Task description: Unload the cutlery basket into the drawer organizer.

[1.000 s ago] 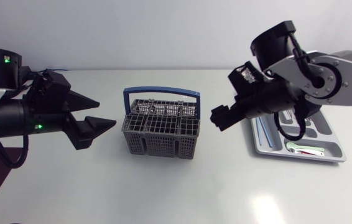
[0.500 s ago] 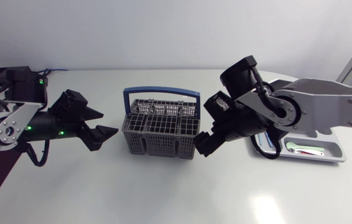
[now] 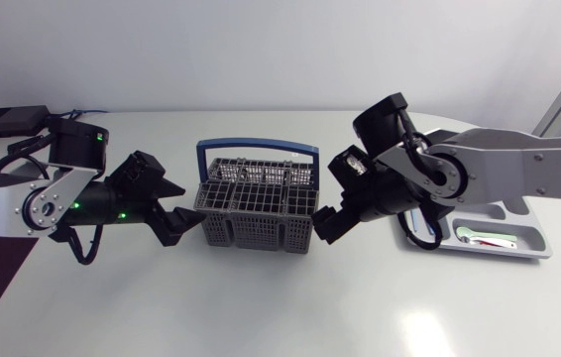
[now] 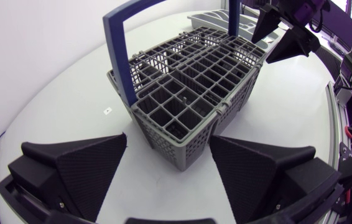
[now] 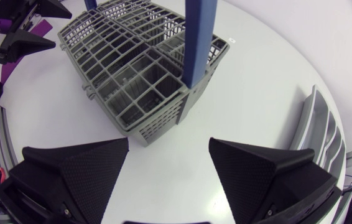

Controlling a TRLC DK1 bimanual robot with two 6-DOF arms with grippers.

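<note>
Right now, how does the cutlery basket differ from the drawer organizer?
The basket is dark grey with grid walls; the organizer is pale grey and solid. The basket stands tall under an upright blue handle; the organizer is a shallow, handleless tray. The basket sits mid-table; the organizer lies to its right, partly behind my right arm. Both are split into compartments.

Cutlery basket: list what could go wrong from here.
1. The left gripper and right gripper, both open, sit close to opposite ends of the cutlery basket; a nudge from either might slide or tip it.
2. Its upright blue handle spans the compartments, so a finger reaching in could catch on it.
3. Both arms reaching in together might collide.
</note>
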